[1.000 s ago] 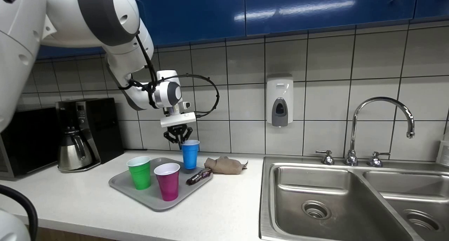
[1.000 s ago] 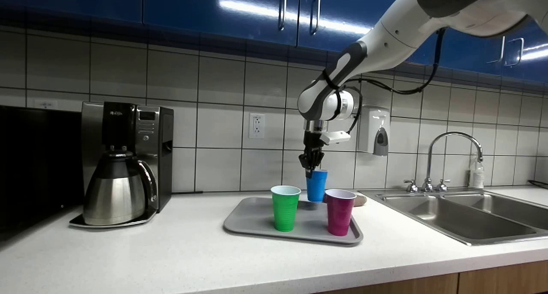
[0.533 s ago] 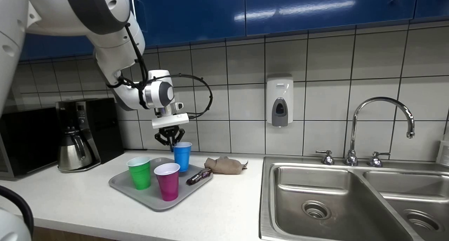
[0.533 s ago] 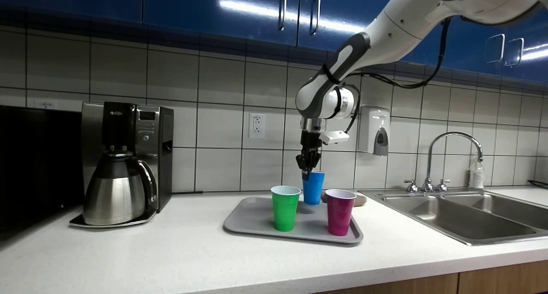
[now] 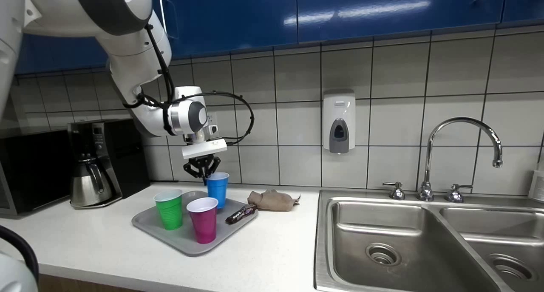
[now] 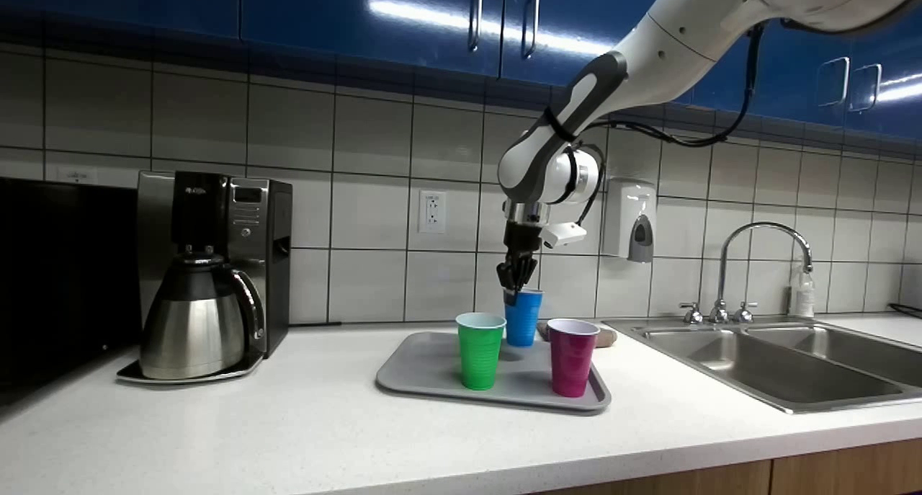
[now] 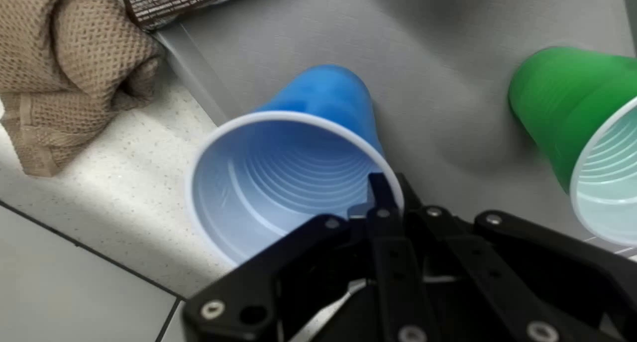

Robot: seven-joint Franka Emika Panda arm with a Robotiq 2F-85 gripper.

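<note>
Glossy blue wall cabinets [image 6: 360, 19] run above a wall of pale rectangular tiles [image 6: 367, 207]. Below spreads a white speckled counter [image 6: 216, 437], with a stainless-steel double-basin sink [image 5: 324, 241] set into it. A white-and-grey jointed robot arm [image 6: 677, 48] reaches down over the counter. Near the other end stands a black-and-silver coffee maker [image 6: 246, 225] with a steel carafe [image 6: 193, 336].

A flat grey tray [image 6: 425, 369] with rounded corners lies between the coffee maker and the sink. Over its wall side, the black two-finger end effector [image 7: 394, 191] is clenched on the white rim of a blue plastic cup [image 7: 318, 90], one finger inside it and one outside. The cup is roughly upright; whether its base touches the tray cannot be told. A green plastic cup [image 5: 171, 213] and a magenta plastic cup [image 5: 204, 222] stand upright on the tray. A crumpled brown mesh-textured cloth [image 5: 272, 200] lies on the counter just beside the tray. A slim, dark-brown wrapped bar [image 5: 241, 214] lies at the tray's edge, one end near the cloth.
</note>
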